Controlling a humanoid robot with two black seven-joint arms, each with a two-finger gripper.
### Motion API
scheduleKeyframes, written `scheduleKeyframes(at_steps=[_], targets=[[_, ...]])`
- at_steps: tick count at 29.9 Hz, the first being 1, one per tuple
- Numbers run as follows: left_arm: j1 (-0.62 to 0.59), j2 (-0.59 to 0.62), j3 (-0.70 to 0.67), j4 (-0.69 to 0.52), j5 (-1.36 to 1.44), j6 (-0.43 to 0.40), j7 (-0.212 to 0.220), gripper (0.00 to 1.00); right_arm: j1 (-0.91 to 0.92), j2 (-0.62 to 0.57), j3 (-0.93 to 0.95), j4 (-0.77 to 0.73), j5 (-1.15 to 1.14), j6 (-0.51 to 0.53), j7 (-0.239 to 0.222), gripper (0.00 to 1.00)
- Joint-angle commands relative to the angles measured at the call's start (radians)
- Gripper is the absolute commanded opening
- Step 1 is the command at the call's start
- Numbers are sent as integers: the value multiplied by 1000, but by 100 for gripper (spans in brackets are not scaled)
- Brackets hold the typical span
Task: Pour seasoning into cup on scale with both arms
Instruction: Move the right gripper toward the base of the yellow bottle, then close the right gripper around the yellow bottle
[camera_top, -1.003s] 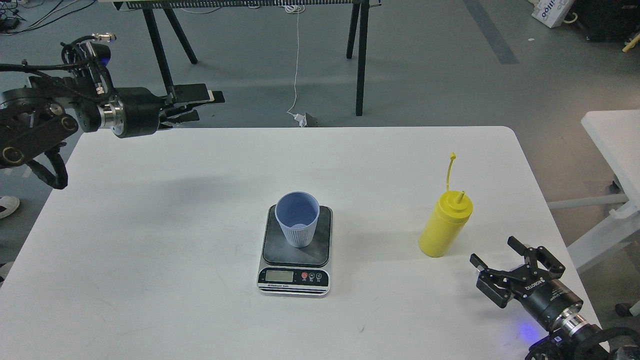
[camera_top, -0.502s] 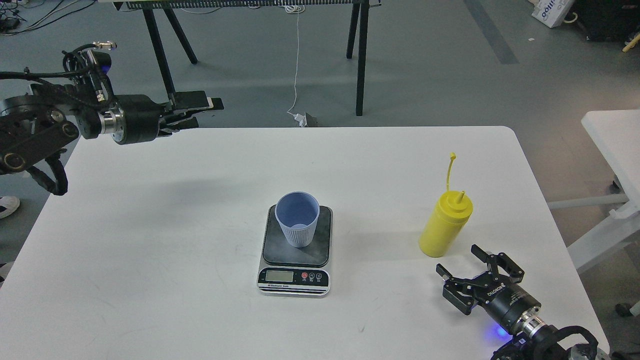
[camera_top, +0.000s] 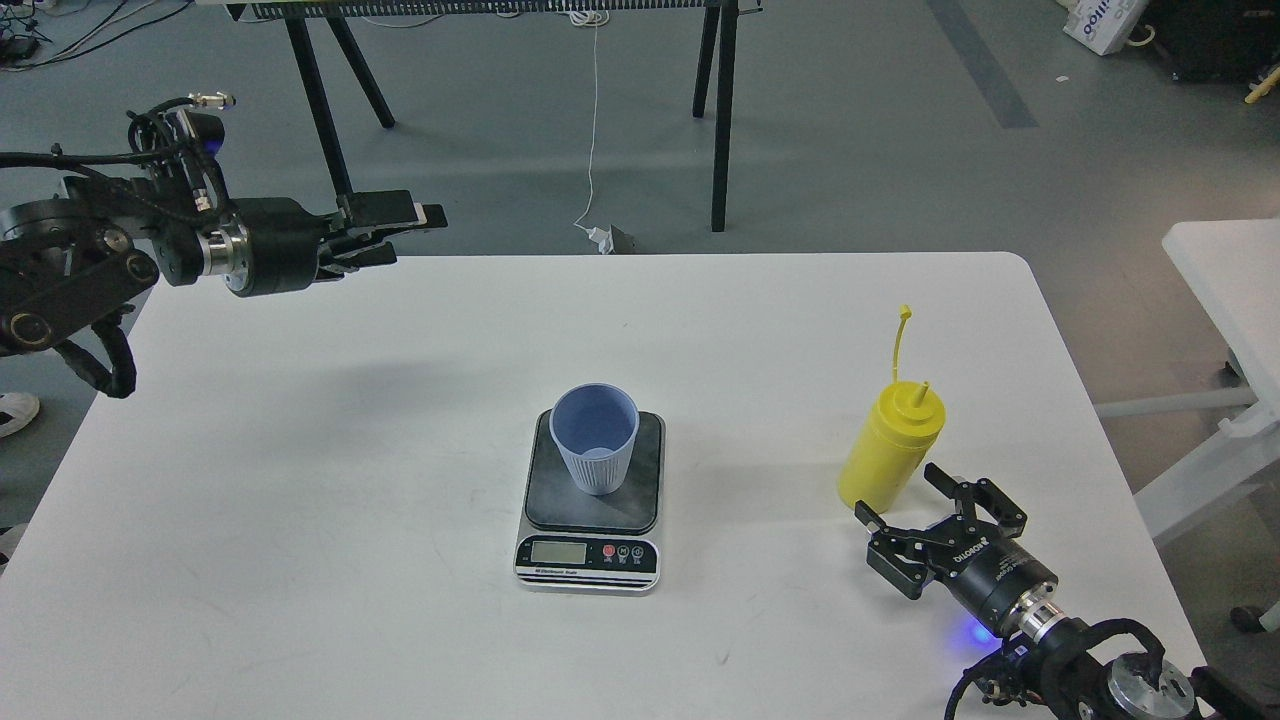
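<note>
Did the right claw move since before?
Yes. The right claw slid left and forward, up to the bottle, which stayed put.

A white table (camera_top: 300, 480) with rounded corners fills the view. Beyond its far edge, black trestle legs (camera_top: 722, 120) stand on grey floor, a white cable (camera_top: 593, 130) hanging between them. Another white table (camera_top: 1225, 270) sits off the right edge
</note>
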Motion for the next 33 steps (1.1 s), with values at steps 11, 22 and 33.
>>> scheduleKeyframes(at_steps=[11,22,33], targets=[[20,10,0,-5,0,0,0,100,88,56,-25,-102,-3,0,0,100],[35,12,0,-7,0,0,0,100,91,63,-23,-100,-3,0,1,100],[37,10,0,-7,0,0,0,100,105,65,-21,-102,-3,0,3,100]])
